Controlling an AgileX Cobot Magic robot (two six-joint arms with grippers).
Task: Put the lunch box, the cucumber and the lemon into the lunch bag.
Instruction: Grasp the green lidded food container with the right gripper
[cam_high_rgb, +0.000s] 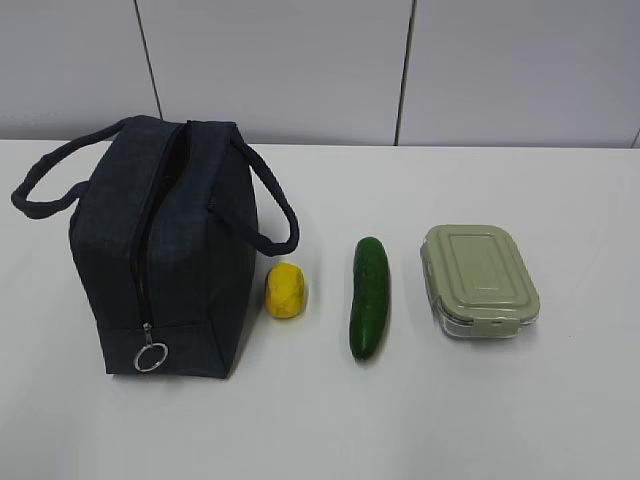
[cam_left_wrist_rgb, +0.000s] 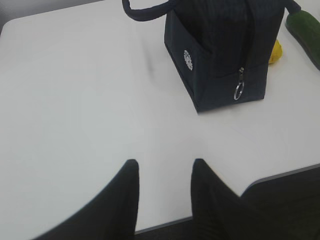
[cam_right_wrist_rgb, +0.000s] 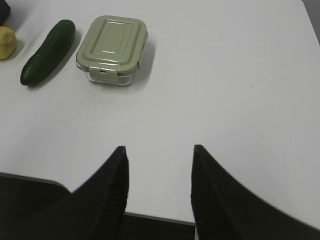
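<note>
The navy lunch bag (cam_high_rgb: 165, 250) stands at the left of the white table, zipper open, silver ring pull (cam_high_rgb: 151, 357) at its near end. The lemon (cam_high_rgb: 286, 290) lies just right of it, then the cucumber (cam_high_rgb: 369, 296), then the sage-lidded lunch box (cam_high_rgb: 480, 279). The left wrist view shows the bag (cam_left_wrist_rgb: 220, 50), the lemon (cam_left_wrist_rgb: 275, 51) and the cucumber's end (cam_left_wrist_rgb: 305, 30). The right wrist view shows the lunch box (cam_right_wrist_rgb: 112, 48), cucumber (cam_right_wrist_rgb: 48, 51) and lemon (cam_right_wrist_rgb: 6, 42). My left gripper (cam_left_wrist_rgb: 165, 167) and right gripper (cam_right_wrist_rgb: 159, 152) are open and empty over the table's near edge.
A grey panelled wall (cam_high_rgb: 320, 70) runs behind the table. The table's near edge (cam_left_wrist_rgb: 280, 175) shows in both wrist views. Neither arm shows in the exterior view.
</note>
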